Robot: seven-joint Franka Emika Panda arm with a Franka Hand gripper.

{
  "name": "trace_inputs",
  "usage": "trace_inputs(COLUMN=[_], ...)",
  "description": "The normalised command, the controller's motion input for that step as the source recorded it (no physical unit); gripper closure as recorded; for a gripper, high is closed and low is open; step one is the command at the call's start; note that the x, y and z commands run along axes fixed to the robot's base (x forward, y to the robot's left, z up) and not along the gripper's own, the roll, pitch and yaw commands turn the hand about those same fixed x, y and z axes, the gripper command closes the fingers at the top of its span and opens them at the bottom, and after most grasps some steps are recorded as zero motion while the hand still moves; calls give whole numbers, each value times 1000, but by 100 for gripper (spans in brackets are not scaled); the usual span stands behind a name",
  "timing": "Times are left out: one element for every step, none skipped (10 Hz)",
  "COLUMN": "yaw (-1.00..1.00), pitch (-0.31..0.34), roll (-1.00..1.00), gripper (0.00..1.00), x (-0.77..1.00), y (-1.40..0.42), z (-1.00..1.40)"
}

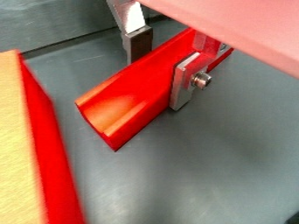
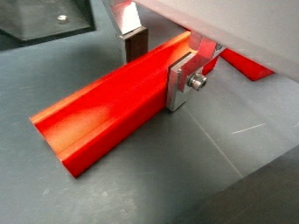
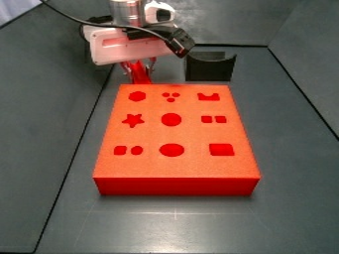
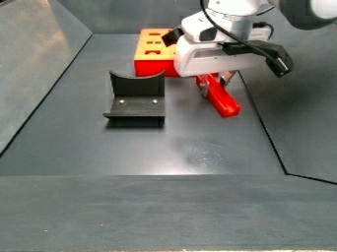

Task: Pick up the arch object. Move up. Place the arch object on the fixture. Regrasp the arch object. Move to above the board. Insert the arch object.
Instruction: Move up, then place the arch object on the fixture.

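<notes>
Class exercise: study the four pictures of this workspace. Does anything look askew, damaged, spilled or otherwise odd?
Nothing stands out. The slim bright-red arch prism lies on the floor beside the big red-orange cut-out board, with the claw closed around it. The dark fixture stands empty and upright.

1. a dark grey, matte floor [image 3: 298, 189] is seen throughout both side views.
2. the floor is bounded by low dark side walls [image 4: 46, 69], angled outward.
3. faint scuffs and light specks are visible on the floor surface [image 4: 211, 153].
4. soft, diffuse reflections are shown on the floor [image 2: 233, 166] in both wrist views.
5. the gripper [image 1: 163, 57] is located just above this floor.
</notes>
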Motion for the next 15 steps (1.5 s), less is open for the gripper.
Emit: trace_inputs(yaw=[-51, -41, -16, -4, 5, 12, 0, 2, 5, 8, 13, 18, 21, 22, 23], pitch=[-13, 24, 52, 59, 53, 46, 0, 10, 24, 27, 33, 40, 38, 39, 41], roll=[-16, -19, -20, -26, -33, -41, 0, -3, -12, -17, -30, -44, -54, -63, -72], gripper=[100, 100, 100, 100, 100, 100, 100, 100, 100, 100, 100, 100, 100, 100, 100], x=[47, 21, 17, 4, -6, -14, 0, -5, -17, -18, -20, -22, -23, -25, -26], y=[-102, -88, -42, -30, -22, -17, 0, 0, -3, -3, -7, -11, -14, -17, -16], z=[844, 747, 600, 473, 338, 199, 1000, 1000, 1000, 1000, 1000, 1000, 1000, 1000, 968])
